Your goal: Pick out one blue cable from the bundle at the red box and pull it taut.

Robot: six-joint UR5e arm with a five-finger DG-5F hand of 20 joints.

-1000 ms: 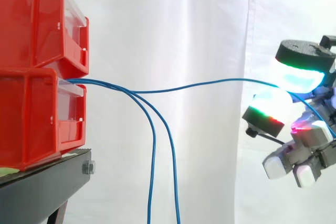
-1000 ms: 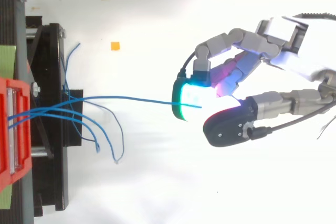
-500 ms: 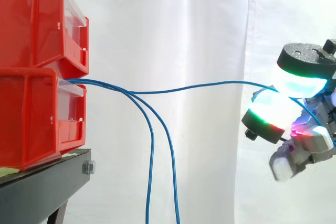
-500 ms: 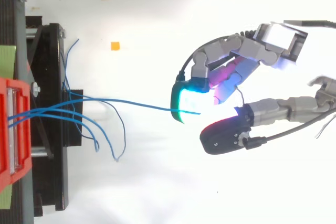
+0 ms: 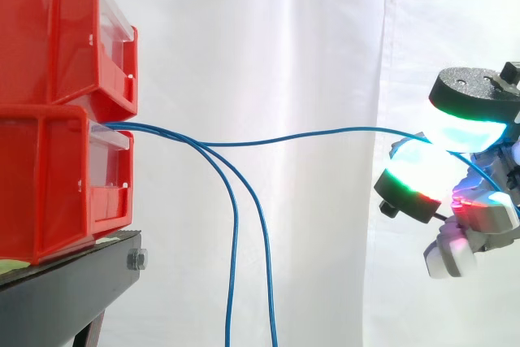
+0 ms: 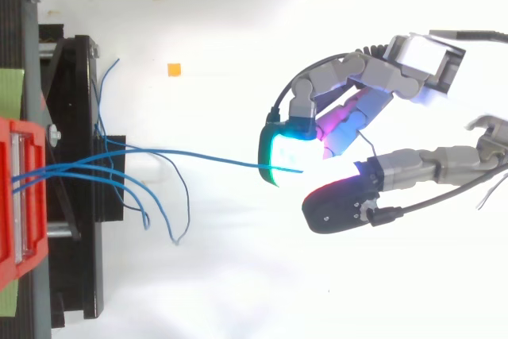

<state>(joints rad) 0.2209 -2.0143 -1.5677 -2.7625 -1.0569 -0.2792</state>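
With the blue cable (image 5: pixel 325 130) only lightly pinched between the curled hand's (image 6: pixel 341 75) pads, it may be lost once slack is pulled.

One blue cable (image 5: pixel 325 130) runs rightward from the lower red box (image 5: pixel 49 176), gently sagging, not taut. The bundle (image 5: pixel 244 241) droops straight down.

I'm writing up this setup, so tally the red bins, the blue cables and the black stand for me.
2 red plastic bins, stacked
3 thin blue cables clear from the side, one pinched in the hand; the top view hints at a fourth
1 black metal stand
Total: 6, or 7 with the fourth
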